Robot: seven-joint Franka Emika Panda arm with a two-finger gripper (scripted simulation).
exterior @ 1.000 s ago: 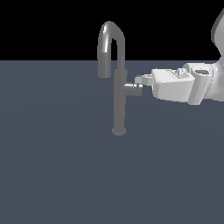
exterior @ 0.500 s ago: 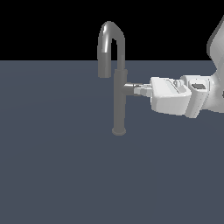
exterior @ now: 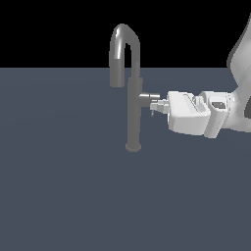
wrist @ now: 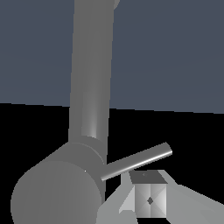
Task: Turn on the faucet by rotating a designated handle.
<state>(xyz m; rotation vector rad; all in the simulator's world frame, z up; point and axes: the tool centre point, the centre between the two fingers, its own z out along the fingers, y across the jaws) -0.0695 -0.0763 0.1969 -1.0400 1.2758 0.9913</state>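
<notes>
A flat, dark slate-blue surface [exterior: 63, 196] carries the scene, running far back to a straight edge against black. One thing stands directly on it: the tall slim grey metallic faucet [exterior: 133, 117], upright on its small round base, about midway across the exterior view.

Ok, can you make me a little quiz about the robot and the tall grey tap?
1. True or false: the white gripper comes at the tall grey metal faucet from the exterior view's right.
2. Which part is nearest the gripper? A) the hooked spout B) the round base C) the short grey side handle with its thin rod lever
3. Fill in: the spout's open end points ____.

Key: 1 true. 2 C. 3 down.
</notes>
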